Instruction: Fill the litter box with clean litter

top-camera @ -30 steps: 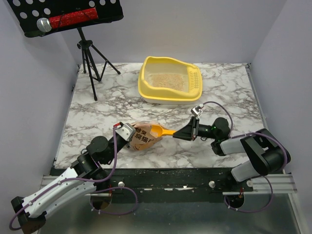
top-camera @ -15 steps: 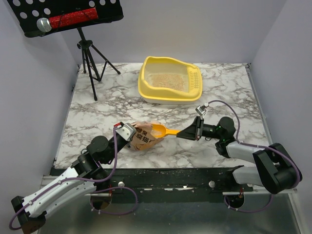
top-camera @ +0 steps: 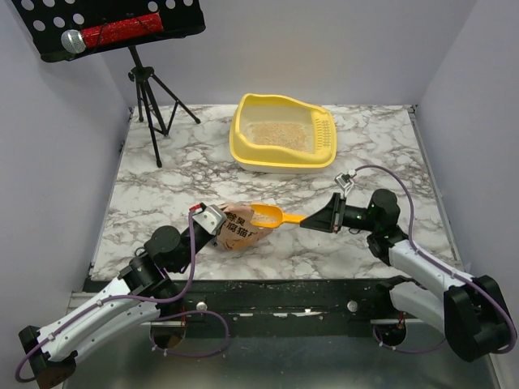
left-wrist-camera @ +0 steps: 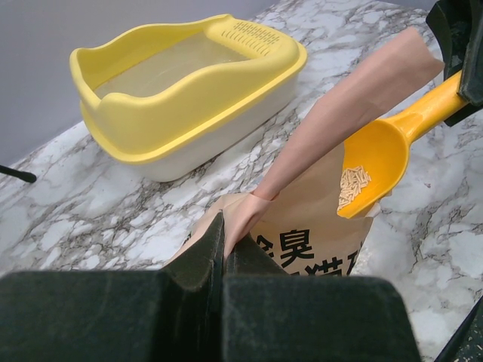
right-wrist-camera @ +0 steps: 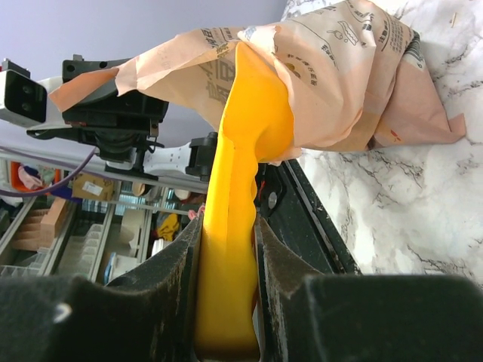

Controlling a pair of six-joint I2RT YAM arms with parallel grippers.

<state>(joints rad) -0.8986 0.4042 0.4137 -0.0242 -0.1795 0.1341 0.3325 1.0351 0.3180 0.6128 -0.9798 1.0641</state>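
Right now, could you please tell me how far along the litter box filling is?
Done: the litter box holds a layer of clean litter. In hand: the left gripper pinches the bag open; the right gripper holds the scoop at the bag's mouth, a few pellets in its bowl. Left: carry that load to the box, tip it in, probably repeat.
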